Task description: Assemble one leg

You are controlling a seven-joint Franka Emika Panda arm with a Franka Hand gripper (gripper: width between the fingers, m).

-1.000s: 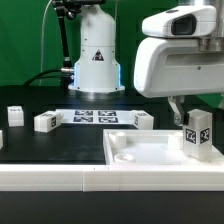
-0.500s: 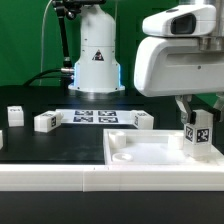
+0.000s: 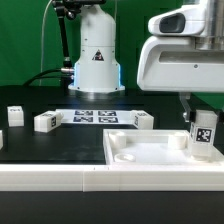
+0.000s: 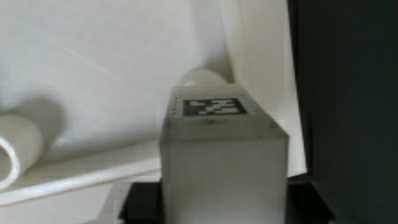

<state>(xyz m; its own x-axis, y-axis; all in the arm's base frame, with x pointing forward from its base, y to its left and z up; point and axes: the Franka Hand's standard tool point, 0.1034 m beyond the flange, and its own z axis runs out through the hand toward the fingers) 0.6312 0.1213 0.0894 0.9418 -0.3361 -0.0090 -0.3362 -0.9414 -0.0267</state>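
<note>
White leg (image 3: 204, 134) stands upright, pinched by the claw (image 4: 221, 198), at the plate's (image 3: 140, 156) corner.

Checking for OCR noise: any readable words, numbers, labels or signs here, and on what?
No readable words or numbers.
Triangle warning sign on the robot base: symbol too small to read.
Square black-and-white tags on the held leg, loose legs and marker board: patterns, no text.

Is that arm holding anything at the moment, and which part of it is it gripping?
Yes. The gripper holds one leg, pinched at its upper end.
</note>
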